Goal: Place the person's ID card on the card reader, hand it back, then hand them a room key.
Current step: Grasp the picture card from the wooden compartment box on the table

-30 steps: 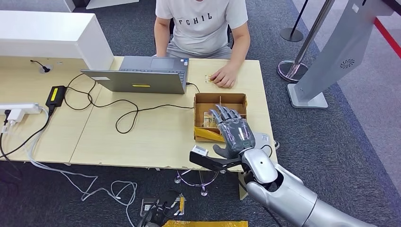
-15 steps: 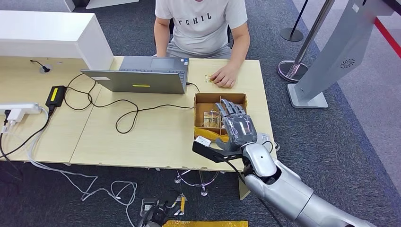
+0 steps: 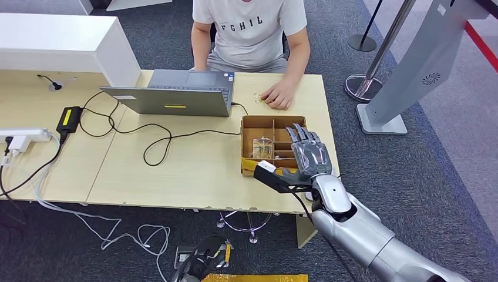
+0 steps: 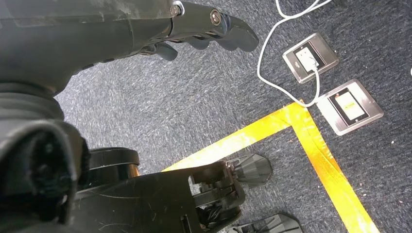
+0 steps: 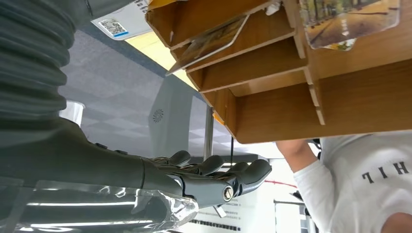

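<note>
A small card (image 3: 258, 97) lies on the table's far side, and the person's hand (image 3: 277, 94) rests on it. Nearer me stands a brown divided box (image 3: 253, 122) with picture cards (image 3: 262, 147) in its compartments. My right hand (image 3: 308, 154) hovers over the box's right side, fingers straight and apart, holding nothing. The right wrist view looks at the box (image 5: 340, 102) from close by, with cards (image 5: 351, 18) in its slots and my right hand's fingers (image 5: 214, 177) beside it. My left hand (image 4: 204, 26) hangs over the carpet with nothing in it.
A grey laptop (image 3: 176, 97) stands at the table's middle back, its black cable (image 3: 158, 141) looping over the tabletop. A power brick (image 3: 69, 118) and a white power strip (image 3: 23, 136) lie at the left. A grey kiosk base (image 3: 382, 120) stands on the floor to the right.
My right hand has moved a little further to the right, toward the box's right edge. The person's hand has stayed on the card.
</note>
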Controlling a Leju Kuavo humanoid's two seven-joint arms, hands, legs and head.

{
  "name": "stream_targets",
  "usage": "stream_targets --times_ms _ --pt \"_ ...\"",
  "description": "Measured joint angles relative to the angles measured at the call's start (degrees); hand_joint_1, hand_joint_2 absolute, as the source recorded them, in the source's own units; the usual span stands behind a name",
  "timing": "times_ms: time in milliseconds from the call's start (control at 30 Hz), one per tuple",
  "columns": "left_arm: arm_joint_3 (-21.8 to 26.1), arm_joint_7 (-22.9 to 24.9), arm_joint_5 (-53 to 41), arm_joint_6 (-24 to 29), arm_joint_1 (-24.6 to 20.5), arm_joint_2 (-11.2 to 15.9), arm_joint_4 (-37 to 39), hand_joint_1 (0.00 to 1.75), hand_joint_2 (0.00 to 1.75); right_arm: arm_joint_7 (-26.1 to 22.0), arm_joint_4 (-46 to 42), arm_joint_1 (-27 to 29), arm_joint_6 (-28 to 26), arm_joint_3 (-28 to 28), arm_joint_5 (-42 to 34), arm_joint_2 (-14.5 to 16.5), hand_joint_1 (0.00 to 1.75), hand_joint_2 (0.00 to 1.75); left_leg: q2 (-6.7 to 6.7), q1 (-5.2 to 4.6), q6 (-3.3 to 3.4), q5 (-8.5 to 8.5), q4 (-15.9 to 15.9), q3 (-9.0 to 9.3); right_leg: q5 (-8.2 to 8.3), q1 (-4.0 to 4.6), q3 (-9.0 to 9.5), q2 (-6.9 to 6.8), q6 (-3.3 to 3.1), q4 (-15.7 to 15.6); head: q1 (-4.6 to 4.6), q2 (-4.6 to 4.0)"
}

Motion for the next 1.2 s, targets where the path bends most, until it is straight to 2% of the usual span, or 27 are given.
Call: stream_targets --times_ms 967,1100,1200 --pt "-0.2 0.2 0.0 -0.6 -0.1 0.0 0.0 0.00 0.00 -3.1 6.5 0.1 -1.3 0.0 -1.4 1.6 0.01 1.75 0.00 0.00 0.00 0.00 0.0 0.00 0.00 0.00 0.00 0.00 0.00 0.0 0.00 0.00" --pt "-0.2 0.2 0.0 -0.6 -0.1 0.0 0.0 0.00 0.00 -3.1 6.8 0.1 -1.2 0.0 -1.4 1.9 1.71 1.75 0.02 0.00 0.00 0.00 0.0 0.00 0.00 0.00 0.00 0.02 0.00 0.0 -0.01 0.00" --pt "-0.3 0.2 0.0 -0.6 -0.1 0.0 0.0 0.00 0.00 -3.2 7.1 0.1 -1.0 0.0 -2.2 2.0 1.75 1.75 0.01 0.00 0.00 0.00 0.0 0.00 0.00 0.00 0.00 0.02 0.00 0.0 0.00 0.00"
